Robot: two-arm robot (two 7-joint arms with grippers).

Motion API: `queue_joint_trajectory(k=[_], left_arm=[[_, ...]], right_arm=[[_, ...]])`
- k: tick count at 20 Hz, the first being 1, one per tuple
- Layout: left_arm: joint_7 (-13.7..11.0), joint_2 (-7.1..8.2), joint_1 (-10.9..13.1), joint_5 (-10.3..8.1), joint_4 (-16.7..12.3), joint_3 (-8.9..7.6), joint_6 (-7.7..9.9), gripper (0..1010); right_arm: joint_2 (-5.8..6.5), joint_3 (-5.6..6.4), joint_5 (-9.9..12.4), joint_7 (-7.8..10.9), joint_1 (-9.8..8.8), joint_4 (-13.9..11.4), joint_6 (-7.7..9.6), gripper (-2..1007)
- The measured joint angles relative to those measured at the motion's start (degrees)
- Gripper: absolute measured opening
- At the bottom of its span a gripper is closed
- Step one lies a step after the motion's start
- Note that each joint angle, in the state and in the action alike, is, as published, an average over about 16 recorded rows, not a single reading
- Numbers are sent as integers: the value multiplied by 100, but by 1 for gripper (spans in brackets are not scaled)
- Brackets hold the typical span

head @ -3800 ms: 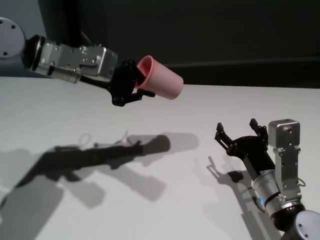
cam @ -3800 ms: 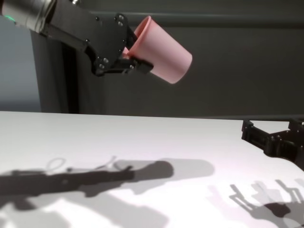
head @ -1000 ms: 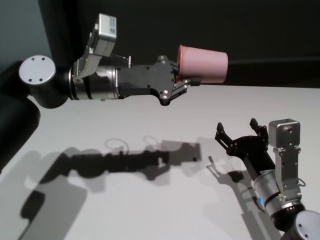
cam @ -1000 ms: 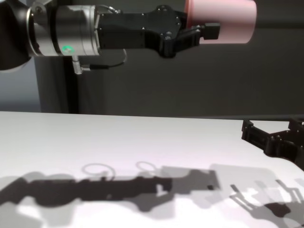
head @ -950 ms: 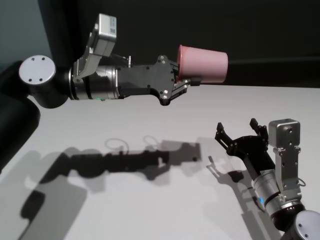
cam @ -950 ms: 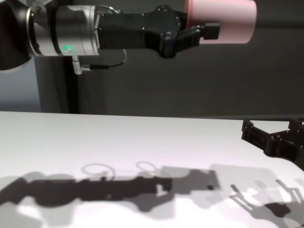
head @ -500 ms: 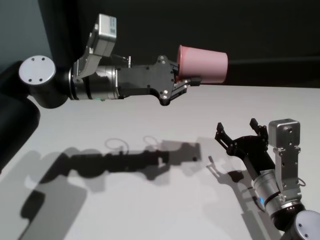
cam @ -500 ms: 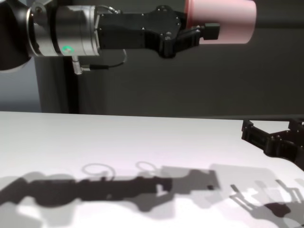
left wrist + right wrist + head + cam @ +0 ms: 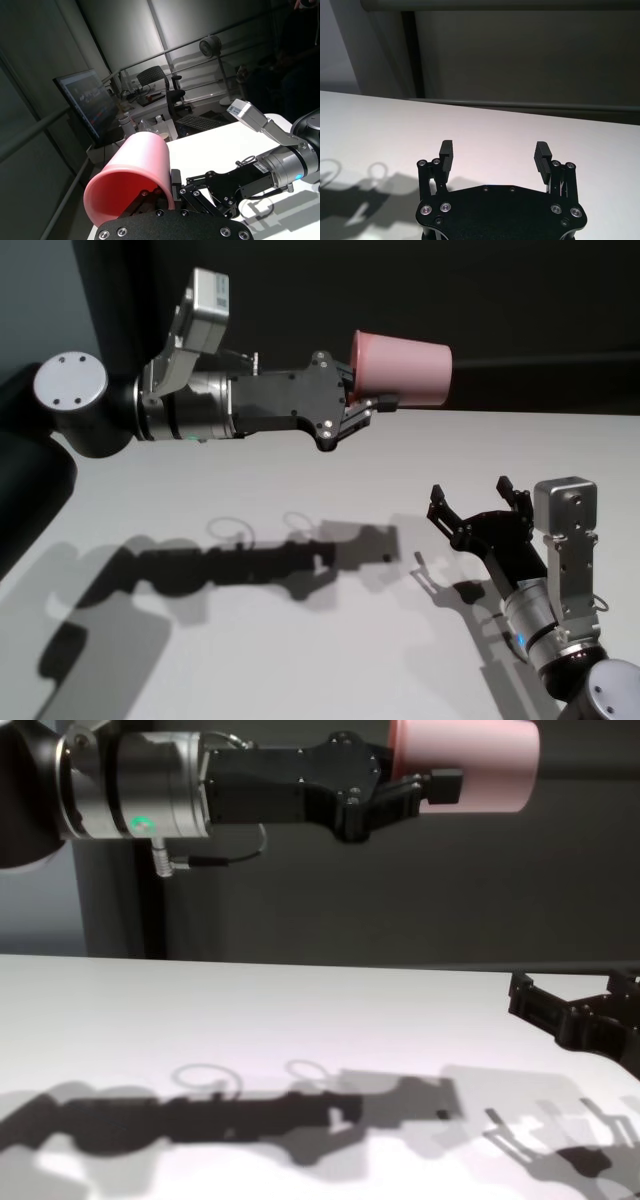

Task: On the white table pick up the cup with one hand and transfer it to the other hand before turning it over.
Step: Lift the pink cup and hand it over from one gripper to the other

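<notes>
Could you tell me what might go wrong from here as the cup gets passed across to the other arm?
1. The left gripper pinches the cup only at its rim, lying sideways high above the white table. A nudge could lever it loose, and it would likely roll.
2. The right gripper waits open, low near the table, well below the cup. It may close on the tapered base and slip.
3. The left gripper's fingers overlap the cup's rim end, so the grippers could collide there.

You're looking at silver-grey arm housings with round joint caps, black screw-studded grippers: left gripper (image 9: 372, 403), right gripper (image 9: 478, 508); a green light is glowing.
</notes>
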Motion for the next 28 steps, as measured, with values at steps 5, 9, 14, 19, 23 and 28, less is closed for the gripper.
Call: queue_joint_trajectory(k=[5, 9, 14, 19, 23, 28], left_arm=[[0, 0, 0, 0, 1, 0, 0, 38], [0, 0, 0, 0, 1, 0, -1, 38], [0, 0, 0, 0, 1, 0, -2, 38], [0, 0, 0, 0, 1, 0, -3, 38], [0, 0, 0, 0, 2, 0, -3, 38], [0, 1, 0, 0, 2, 0, -4, 38]], right_arm=[[0, 0, 0, 0, 0, 0, 0, 1000], [0, 0, 0, 0, 0, 0, 0, 1000], [-20, 35, 40, 13, -17, -15, 7, 1000], [-130, 244, 310, 69, -115, -94, 27, 1000], [-264, 543, 678, 145, -243, -195, 39, 1000], [-484, 1034, 1372, 318, -416, -359, 97, 1000]])
